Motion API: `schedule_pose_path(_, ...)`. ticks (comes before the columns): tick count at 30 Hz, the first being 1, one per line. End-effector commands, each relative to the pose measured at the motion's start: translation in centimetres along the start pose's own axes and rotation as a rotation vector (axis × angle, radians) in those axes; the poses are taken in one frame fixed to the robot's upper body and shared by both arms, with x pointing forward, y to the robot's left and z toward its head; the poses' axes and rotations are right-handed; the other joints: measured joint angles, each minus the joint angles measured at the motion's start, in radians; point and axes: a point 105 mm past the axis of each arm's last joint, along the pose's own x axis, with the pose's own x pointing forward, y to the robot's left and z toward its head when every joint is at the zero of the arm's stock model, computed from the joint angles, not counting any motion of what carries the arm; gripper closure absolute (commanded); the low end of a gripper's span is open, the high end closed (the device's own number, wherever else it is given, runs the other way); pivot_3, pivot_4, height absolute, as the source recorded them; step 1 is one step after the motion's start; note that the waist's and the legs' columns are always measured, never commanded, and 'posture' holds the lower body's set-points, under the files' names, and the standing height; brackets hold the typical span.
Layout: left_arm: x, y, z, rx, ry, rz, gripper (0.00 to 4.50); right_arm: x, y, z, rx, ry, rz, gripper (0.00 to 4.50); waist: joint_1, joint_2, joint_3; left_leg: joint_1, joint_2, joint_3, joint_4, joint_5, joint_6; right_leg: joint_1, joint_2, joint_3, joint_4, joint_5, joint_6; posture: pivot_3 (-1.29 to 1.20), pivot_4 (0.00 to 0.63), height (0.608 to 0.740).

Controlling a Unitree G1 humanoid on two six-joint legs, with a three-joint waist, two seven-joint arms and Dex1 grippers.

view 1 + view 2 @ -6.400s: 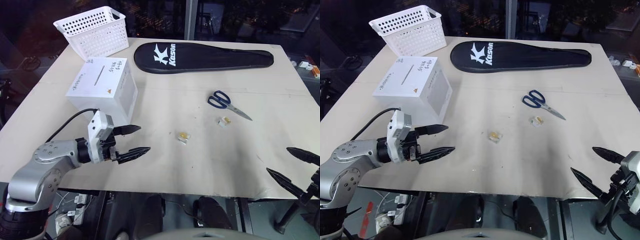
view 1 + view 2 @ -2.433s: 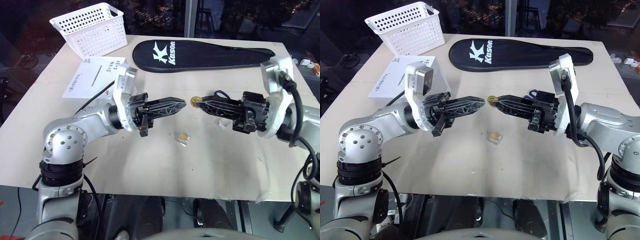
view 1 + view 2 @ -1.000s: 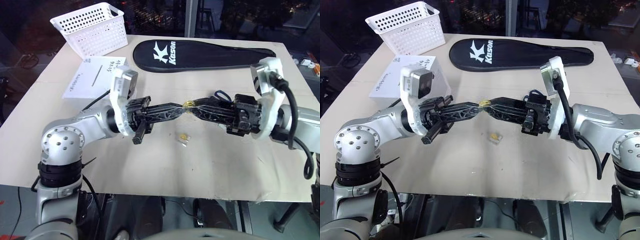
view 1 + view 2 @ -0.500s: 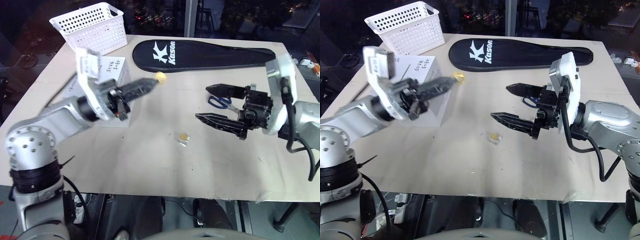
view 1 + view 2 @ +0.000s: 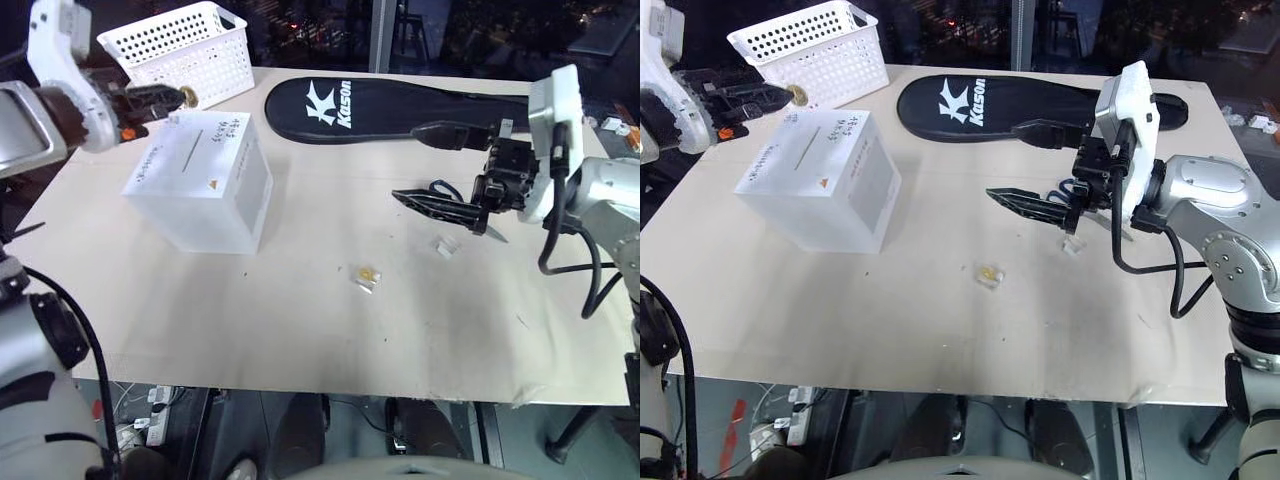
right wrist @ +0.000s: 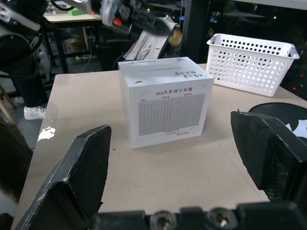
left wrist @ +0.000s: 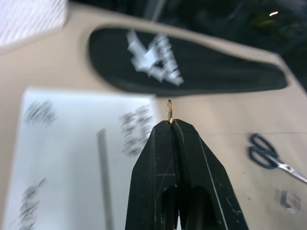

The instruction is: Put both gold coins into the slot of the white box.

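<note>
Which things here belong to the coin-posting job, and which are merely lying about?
Job: coin pinched in the shut left gripper; second coin in its clear holder on the table; white box with its slot.
Lying about: basket, black case, scissors, empty holder.

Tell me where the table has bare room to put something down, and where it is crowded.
Bare: the wide near strip in front of the white box and the coin holder, plus the middle between the box and the scissors. Crowded: the far edge with the white basket and black racket cover, and around the open right gripper.
</note>
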Motion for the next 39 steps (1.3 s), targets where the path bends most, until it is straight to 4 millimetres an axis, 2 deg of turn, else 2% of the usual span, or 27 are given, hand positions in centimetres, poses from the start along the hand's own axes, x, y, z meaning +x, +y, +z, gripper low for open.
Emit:
schedule_pose_path(1, -0.7, 0.0, 0.5, -0.008, 0.016, -0.001, 4.5, -0.1, 0.3, 1.1, -0.06, -0.043, 0.012, 0.18, 0.002, 0.0, 0.0, -0.003, 0.0, 0.0, 0.0, 0.001, -0.002, -0.003, 0.0, 0.0, 0.0, 0.0, 0.0, 0.0, 0.15, 0.74)
schedule_pose_path(2, -0.5, 0.3, 0.2, -0.016, 0.032, 0.011, 4.5, -0.1, 0.5, 1.0, -0.062, -0.05, 0.013, 0.18, 0.002, 0.0, 0.0, -0.013, 0.0, -0.001, 0.004, 0.002, -0.003, -0.012, 0.0, -0.001, 0.003, 0.0, 0.0, 0.0, 0.15, 0.74)
schedule_pose_path(8, 0.2, 1.8, -1.0, -0.037, 0.107, 0.071, 4.5, -0.3, 1.0, 0.5, -0.067, -0.06, -0.003, 0.18, 0.003, 0.0, 0.0, -0.013, -0.001, 0.0, 0.004, 0.002, -0.003, -0.012, -0.001, 0.0, 0.004, 0.0, 0.0, 0.0, 0.15, 0.74)
schedule_pose_path(15, 0.1, 3.1, -1.3, -0.034, 0.12, 0.136, 4.5, -0.5, 1.5, 0.3, -0.06, -0.052, -0.007, 0.18, 0.001, 0.0, 0.0, -0.012, -0.001, 0.0, 0.006, 0.002, -0.003, -0.013, 0.0, 0.0, 0.009, 0.0, 0.0, 0.0, 0.15, 0.74)
schedule_pose_path(29, 0.5, 1.9, -1.6, 0.083, 0.143, 0.115, 4.5, -0.3, 1.4, 0.4, -0.054, -0.048, 0.008, 0.18, -0.001, 0.0, 0.0, -0.012, -0.001, 0.001, 0.011, 0.0, 0.001, -0.014, 0.0, 0.002, 0.016, 0.0, 0.0, 0.0, 0.15, 0.74)
schedule_pose_path(32, 0.6, 1.9, -1.8, 0.099, 0.142, 0.117, 3.75, -0.3, 1.4, 0.3, -0.05, -0.045, 0.008, 0.15, 0.0, 0.0, 0.0, -0.012, -0.001, 0.0, 0.011, 0.0, 0.001, -0.014, 0.0, 0.001, 0.016, 0.0, 0.0, 0.0, 0.15, 0.74)
schedule_pose_path(34, 0.4, 1.9, -1.3, 0.11, 0.108, 0.111, 2.99, -0.3, 1.4, 0.3, -0.045, -0.042, 0.006, 0.15, 0.0, 0.0, 0.0, -0.011, -0.001, 0.001, 0.011, 0.0, 0.001, -0.014, 0.0, 0.002, 0.016, 0.0, 0.0, 0.0, 0.15, 0.74)
schedule_pose_path(36, 0.1, 1.3, -0.3, 0.128, 0.046, 0.075, 2.05, -0.3, 1.5, 0.2, -0.036, -0.037, 0.003, 0.15, -0.001, 0.0, 0.0, -0.011, -0.001, 0.001, 0.012, 0.0, 0.001, -0.014, 0.0, 0.001, 0.016, 0.0, 0.0, 0.0, 0.15, 0.74)
schedule_pose_path(38, -0.3, -0.3, 0.9, 0.153, -0.036, -0.026, 2.05, -0.3, 1.6, 0.0, -0.023, -0.029, -0.002, 0.15, 0.0, 0.0, 0.0, -0.011, -0.001, 0.0, 0.012, 0.0, 0.001, -0.014, 0.0, 0.001, 0.016, 0.0, 0.0, 0.0, 0.15, 0.74)
schedule_pose_path(39, -0.9, -2.4, 1.5, 0.19, -0.107, -0.161, 2.05, -0.3, 1.7, -0.3, -0.011, -0.015, -0.005, 0.15, 0.0, 0.0, 0.0, -0.012, -0.001, 0.0, 0.012, 0.0, 0.001, -0.014, 0.0, 0.001, 0.016, 0.0, 0.0, 0.0, 0.15, 0.74)
